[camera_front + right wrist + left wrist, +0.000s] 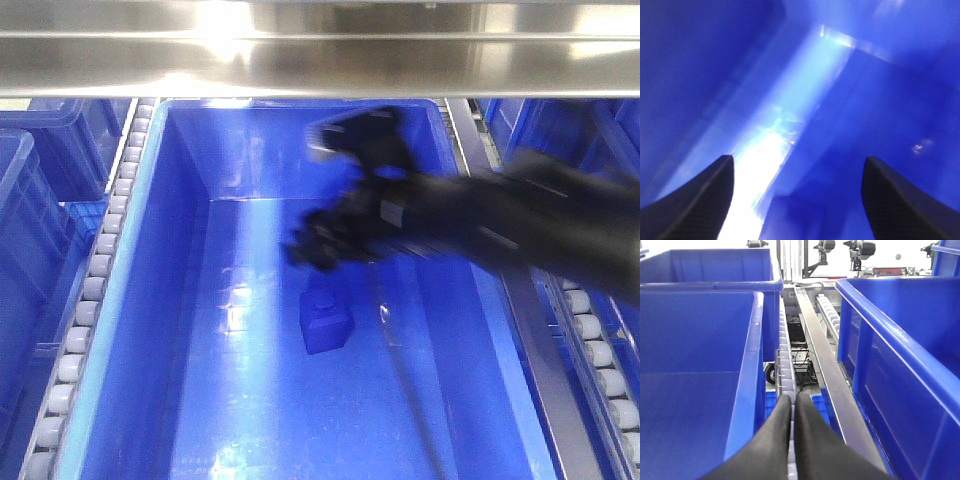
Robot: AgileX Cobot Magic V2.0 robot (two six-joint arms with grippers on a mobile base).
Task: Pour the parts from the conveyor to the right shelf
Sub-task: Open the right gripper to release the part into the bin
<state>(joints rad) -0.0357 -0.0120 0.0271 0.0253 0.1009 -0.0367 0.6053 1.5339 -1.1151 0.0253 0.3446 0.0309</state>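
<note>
One of the parts, a small blue block [325, 322] with a knob on top, lies on the floor of a big blue bin [170, 300] on the right shelf. My right gripper [310, 245] hangs blurred inside that bin, just above and apart from the block. In the right wrist view this gripper [798, 165] is open with nothing between its fingers, and the block [800, 220] shows dimly below them. My left gripper [793, 401] is shut and empty, over a roller track [785, 365] between two bins. The conveyor is out of view.
A steel shelf beam [320, 50] crosses above the bin. White roller rows [95, 270] run along both sides of it, with more blue bins [30, 220] to the left. In the left wrist view, tall bin walls [752, 365] flank the gripper closely.
</note>
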